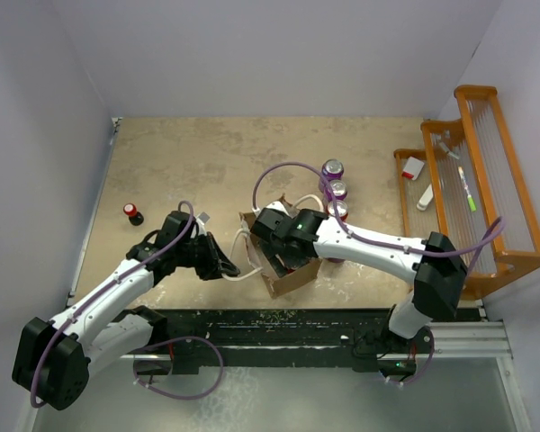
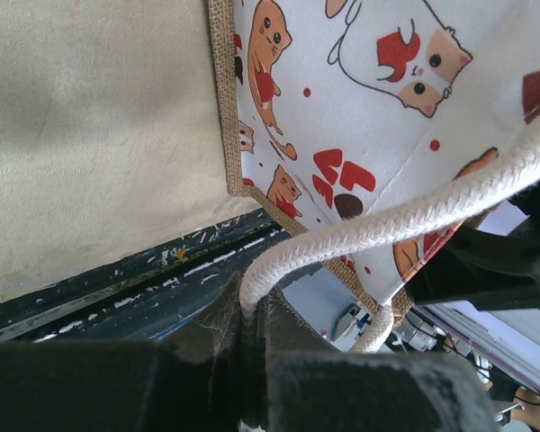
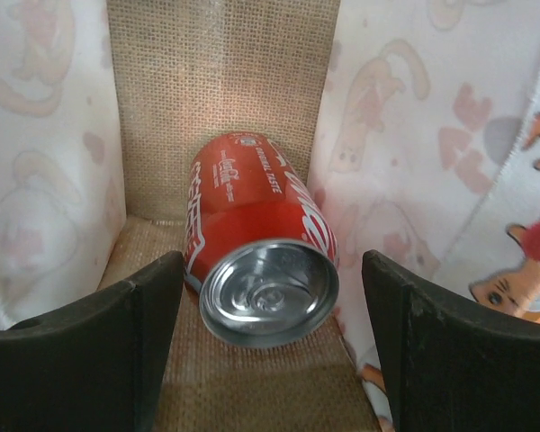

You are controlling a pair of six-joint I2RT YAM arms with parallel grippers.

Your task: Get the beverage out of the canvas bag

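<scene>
Sideways, the red can [image 3: 252, 207] lies on the floor of the canvas bag [image 1: 283, 283] on the bench [image 1: 189, 162]; the right gripper [image 3: 272, 261] stands wide astride it; the left gripper [image 2: 252, 310] clamps the white rope handle [image 2: 387, 220].

Beige mottled tabletop [image 1: 189, 153] carries the tan-brown canvas bag [image 1: 292, 279] near centre, three silver-topped cans [image 1: 337, 189] in a row just behind it, a small red-and-black bottle [image 1: 132, 213] well left, an orange wooden rack [image 1: 486, 180] along the right edge.
</scene>
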